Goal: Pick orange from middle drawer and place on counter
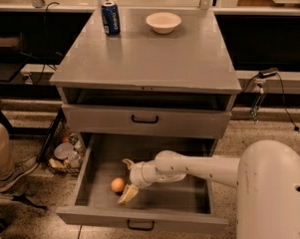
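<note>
The robot's white arm (209, 169) reaches from the lower right into the open middle drawer (189, 195), which is pulled well out of the grey cabinet below a closed drawer front (144, 119). Above, the broad grey counter (149, 59) carries a cream bowl (163, 22) and, to its left, an upright blue can (110, 17) at the far edge. Low over the drawer floor, the gripper (125, 180) has its two fingers spread wide, gripping nothing. The orange (117, 185) rests on the drawer floor left of centre, right at the mouth of that gap, between the fingertips.
</note>
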You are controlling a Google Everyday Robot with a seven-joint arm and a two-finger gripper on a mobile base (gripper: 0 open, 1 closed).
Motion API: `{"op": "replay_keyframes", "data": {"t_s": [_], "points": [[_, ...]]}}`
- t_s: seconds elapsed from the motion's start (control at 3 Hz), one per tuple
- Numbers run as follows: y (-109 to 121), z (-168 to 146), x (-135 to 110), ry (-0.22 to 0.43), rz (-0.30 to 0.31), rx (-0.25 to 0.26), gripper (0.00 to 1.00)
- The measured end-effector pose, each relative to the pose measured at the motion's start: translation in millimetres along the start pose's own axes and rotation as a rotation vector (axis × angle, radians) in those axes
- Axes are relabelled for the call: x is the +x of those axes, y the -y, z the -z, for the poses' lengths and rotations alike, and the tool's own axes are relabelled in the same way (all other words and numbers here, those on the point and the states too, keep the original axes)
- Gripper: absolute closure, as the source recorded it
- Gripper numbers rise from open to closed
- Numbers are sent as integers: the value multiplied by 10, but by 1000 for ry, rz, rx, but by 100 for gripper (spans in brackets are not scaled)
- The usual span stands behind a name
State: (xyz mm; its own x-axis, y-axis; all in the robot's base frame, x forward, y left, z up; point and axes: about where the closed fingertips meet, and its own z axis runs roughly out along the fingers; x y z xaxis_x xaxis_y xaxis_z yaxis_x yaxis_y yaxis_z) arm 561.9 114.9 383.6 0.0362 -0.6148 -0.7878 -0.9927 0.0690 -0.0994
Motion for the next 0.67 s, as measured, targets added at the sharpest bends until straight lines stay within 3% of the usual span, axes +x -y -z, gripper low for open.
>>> {"op": "replay_keyframes", "data": {"t_s": [0.33,0.67], "points": [[-86,-181,14,-38,30,-28,0],[-130,-263,24,-67,54,-42,20]]}}
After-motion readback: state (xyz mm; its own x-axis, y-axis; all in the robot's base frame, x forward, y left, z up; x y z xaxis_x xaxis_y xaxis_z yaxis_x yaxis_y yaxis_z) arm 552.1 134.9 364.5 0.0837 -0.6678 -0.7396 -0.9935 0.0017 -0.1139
